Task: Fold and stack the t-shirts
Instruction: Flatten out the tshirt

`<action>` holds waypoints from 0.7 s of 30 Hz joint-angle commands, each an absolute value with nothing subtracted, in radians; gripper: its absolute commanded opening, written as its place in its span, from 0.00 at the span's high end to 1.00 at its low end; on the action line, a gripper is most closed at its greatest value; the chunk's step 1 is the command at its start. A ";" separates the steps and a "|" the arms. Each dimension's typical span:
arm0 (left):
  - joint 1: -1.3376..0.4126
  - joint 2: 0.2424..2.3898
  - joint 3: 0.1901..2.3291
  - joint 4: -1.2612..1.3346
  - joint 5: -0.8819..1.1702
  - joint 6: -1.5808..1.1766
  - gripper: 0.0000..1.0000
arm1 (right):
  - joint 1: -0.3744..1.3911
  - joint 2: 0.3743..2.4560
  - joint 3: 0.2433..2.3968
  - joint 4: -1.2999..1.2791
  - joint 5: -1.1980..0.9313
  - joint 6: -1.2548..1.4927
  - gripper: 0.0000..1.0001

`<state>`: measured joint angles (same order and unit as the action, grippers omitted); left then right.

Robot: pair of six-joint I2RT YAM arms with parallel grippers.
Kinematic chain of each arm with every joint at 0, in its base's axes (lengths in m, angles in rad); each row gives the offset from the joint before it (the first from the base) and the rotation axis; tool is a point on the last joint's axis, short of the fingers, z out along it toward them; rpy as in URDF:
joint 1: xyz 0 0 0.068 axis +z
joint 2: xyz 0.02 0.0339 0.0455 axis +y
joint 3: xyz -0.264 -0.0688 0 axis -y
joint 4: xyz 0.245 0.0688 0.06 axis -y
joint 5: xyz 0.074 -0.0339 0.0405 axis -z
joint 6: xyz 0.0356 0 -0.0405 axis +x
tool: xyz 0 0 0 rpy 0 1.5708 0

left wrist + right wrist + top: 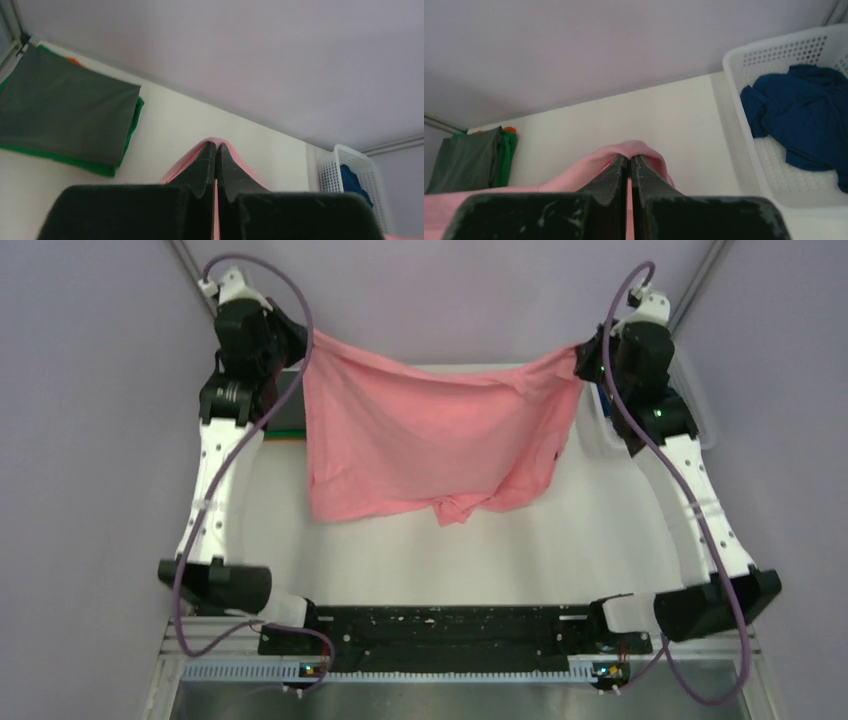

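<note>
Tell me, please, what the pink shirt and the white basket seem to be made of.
The pink shirt: soft, thin cloth, matte; it sags and wrinkles where it hangs. The white basket: probably rigid plastic, smooth; its walls show a moulded grid of holes.

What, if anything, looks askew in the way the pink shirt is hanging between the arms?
The salmon-pink t-shirt, pinched by the shut left gripper and right gripper, hangs unevenly: its bottom edge is bunched and twisted towards the right arm's side, while the other side drops flat. Nothing looks torn.
</note>
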<state>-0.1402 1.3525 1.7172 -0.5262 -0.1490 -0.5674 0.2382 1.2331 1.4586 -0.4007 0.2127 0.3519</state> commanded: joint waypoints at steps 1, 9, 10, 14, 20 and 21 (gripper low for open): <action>-0.029 1.650 2.166 -0.555 0.150 -0.535 1.00 | 0.162 1.446 1.795 -0.208 0.042 0.293 1.00; 0.120 1.724 2.425 -0.314 0.468 -0.786 1.00 | 0.113 1.624 2.324 -0.287 0.006 0.269 1.00; 0.138 1.707 2.394 -0.283 0.505 -0.817 1.00 | 0.111 1.601 2.302 -0.295 0.005 0.259 1.00; 0.147 1.652 2.245 -0.263 0.613 -0.817 1.00 | 0.109 1.464 2.035 -0.295 -0.041 0.219 1.00; 0.145 1.431 1.675 -0.345 0.606 -0.689 1.00 | 0.110 1.220 1.508 -0.420 -0.144 0.260 1.00; 0.144 1.376 1.540 -0.331 0.568 -0.684 1.00 | 0.110 1.184 1.419 -0.442 -0.173 0.277 1.00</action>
<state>0.1444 1.4822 1.8896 -0.2871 0.5858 -0.7498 0.1177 1.2476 1.6737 -0.3050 -0.0631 0.2478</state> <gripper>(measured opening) 0.015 0.008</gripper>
